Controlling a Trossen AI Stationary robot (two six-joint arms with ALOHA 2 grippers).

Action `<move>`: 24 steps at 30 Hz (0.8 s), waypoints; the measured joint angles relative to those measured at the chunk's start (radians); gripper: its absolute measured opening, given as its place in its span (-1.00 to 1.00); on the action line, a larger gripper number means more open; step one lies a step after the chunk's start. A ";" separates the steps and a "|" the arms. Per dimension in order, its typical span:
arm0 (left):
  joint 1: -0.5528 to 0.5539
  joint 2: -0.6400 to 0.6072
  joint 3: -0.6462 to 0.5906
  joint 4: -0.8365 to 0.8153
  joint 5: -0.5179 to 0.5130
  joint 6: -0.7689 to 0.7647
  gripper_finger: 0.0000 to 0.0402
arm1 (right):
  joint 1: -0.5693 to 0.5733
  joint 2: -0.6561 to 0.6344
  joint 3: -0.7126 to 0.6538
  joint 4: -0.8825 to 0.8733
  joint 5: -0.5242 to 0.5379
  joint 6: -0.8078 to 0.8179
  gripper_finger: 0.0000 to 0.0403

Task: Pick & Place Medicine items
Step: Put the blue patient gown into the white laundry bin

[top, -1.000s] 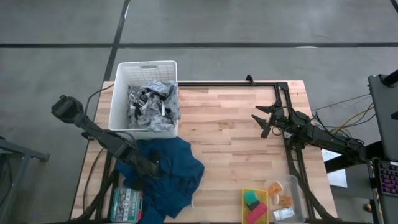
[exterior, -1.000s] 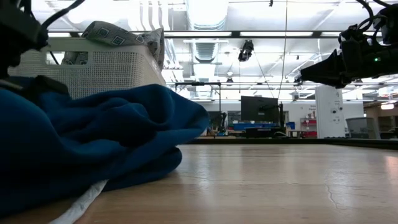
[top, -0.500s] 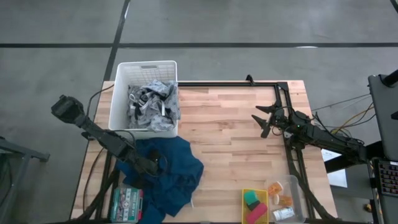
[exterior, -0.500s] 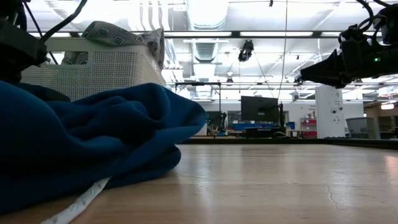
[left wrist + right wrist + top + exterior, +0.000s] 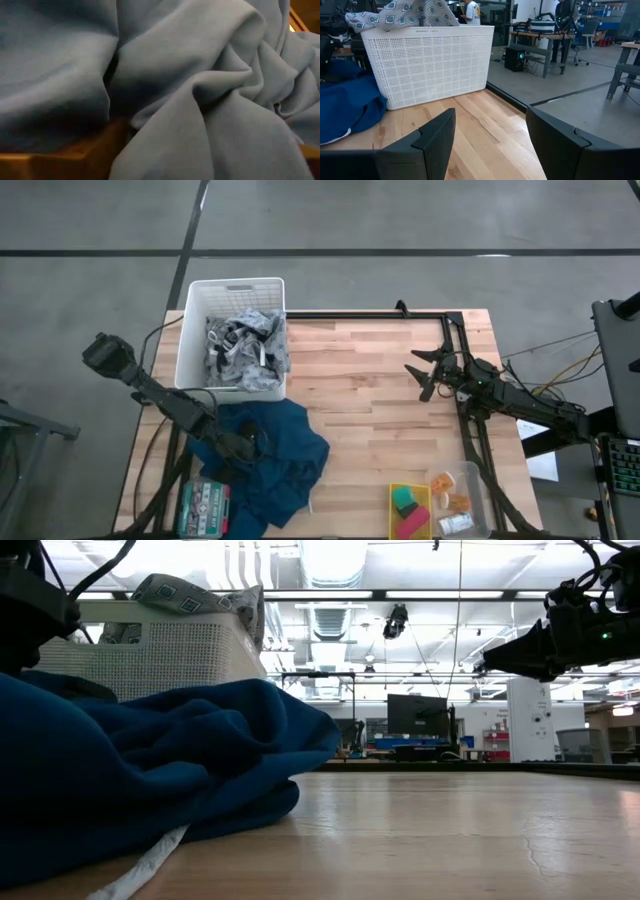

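Observation:
The medicine items lie in a clear tub (image 5: 474, 480) at the table's near right corner: a small white carton (image 5: 455, 525) and tiny orange pieces (image 5: 445, 482). My left gripper (image 5: 245, 445) is down in a crumpled blue cloth (image 5: 275, 465) at the near left. Its wrist view shows only the blue cloth's folds (image 5: 200, 100) close up, so its tips are hidden. My right gripper (image 5: 422, 375) hovers level above the table's right side, far from the tub. It is open (image 5: 490, 130), with nothing between its fingers.
A white basket (image 5: 235, 335) of grey patterned cloth stands at the far left. A yellow tray (image 5: 395, 492) with green and pink blocks sits beside the tub. A flat green-and-white box (image 5: 203, 508) lies at the near left edge. Bare wood (image 5: 370, 410) spans the middle.
My left gripper has tipped further down into the blue cloth. The cloth's folds around it have shifted a little, and its near fold bulges slightly more toward the table's right. My right arm has kept still.

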 joint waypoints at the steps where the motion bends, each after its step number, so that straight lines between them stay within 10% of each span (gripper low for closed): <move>1: 0.000 0.000 0.000 0.002 0.000 0.000 0.54 | 0.000 0.000 0.000 0.000 0.000 0.000 0.18; 18: 0.000 0.000 0.000 0.083 0.003 0.003 -0.84 | 0.000 0.000 0.000 0.000 0.000 0.000 0.18; 24: 0.000 0.000 0.001 0.098 -0.001 0.003 -0.95 | 0.000 0.000 0.000 0.000 0.000 0.000 0.18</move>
